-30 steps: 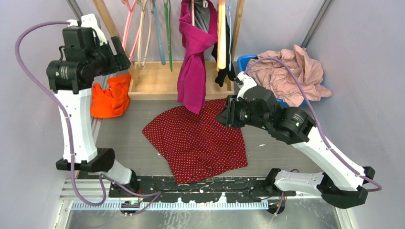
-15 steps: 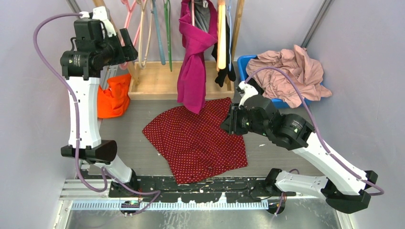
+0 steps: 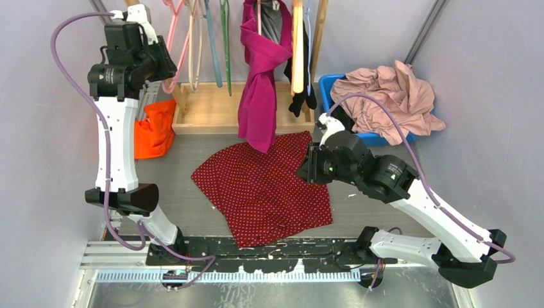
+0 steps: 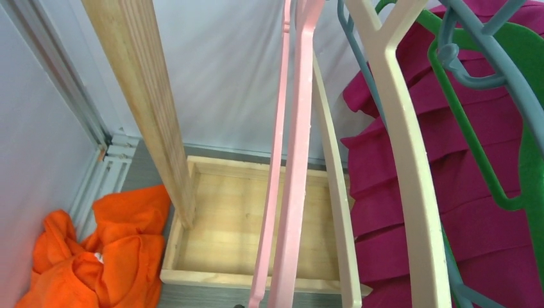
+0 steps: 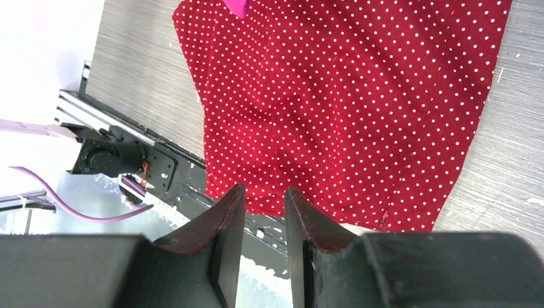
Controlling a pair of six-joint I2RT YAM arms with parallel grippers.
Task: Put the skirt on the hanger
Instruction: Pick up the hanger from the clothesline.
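The skirt, dark red with white dots, lies flat on the grey table in the middle. My right gripper hovers over its right edge. In the right wrist view the skirt fills the space beyond my right gripper, whose jaws stand a little apart with nothing between them. The thin pink hanger hangs on the rack at the back left, and my left gripper is raised right against it. In the left wrist view the hanger runs down to the bottom edge; the fingers are hidden there.
A wooden rack tray with an upright post holds cream, green and blue-grey hangers. A magenta garment hangs over the skirt's top edge. Orange cloth lies at the left, a pale pink garment on a blue bin at the right.
My left arm has moved toward the rack, bringing its gripper from beside the wooden post up to the pink hanger. The right gripper has drifted slightly over the skirt's edge.
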